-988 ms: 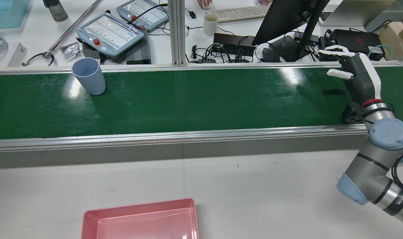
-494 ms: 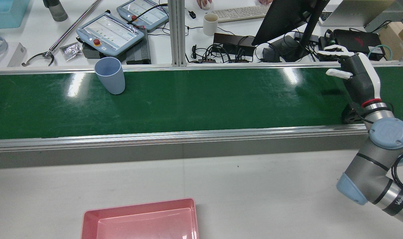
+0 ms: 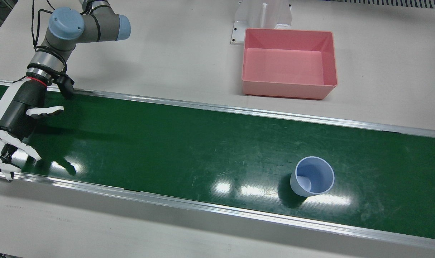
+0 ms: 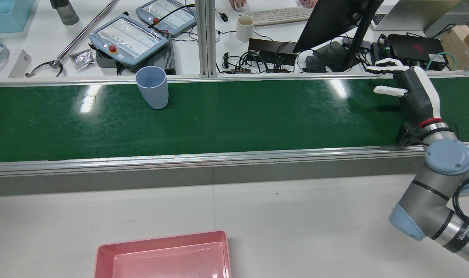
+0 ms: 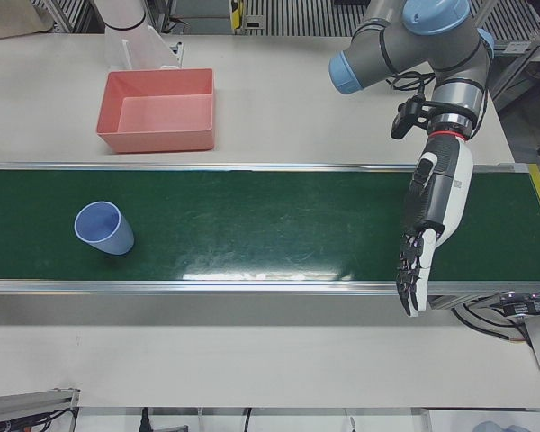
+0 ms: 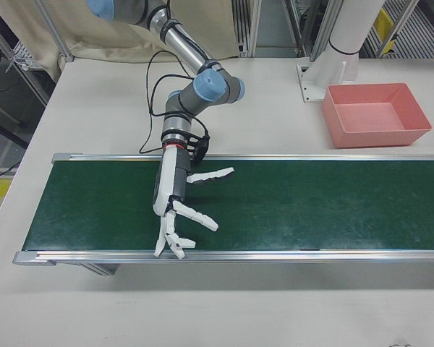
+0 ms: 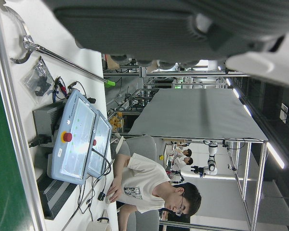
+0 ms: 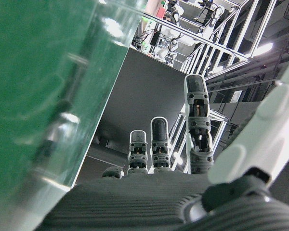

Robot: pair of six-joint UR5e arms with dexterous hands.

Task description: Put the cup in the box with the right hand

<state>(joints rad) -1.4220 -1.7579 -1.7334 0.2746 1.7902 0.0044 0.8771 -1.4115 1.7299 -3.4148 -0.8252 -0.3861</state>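
The blue cup (image 3: pixel 312 176) stands upright and empty on the green belt (image 3: pixel 189 150), mouth up, well apart from the right hand (image 3: pixel 15 122). The pink box (image 3: pixel 288 64) on the tabletop (image 3: pixel 174 53) is empty. The right hand hovers over the belt's end, fingers spread, holding nothing.

Bare green conveyor belt (image 3: pixel 189 150) lies between my open right hand (image 3: pixel 15 118) and the pale blue plastic cup (image 3: pixel 312 176).
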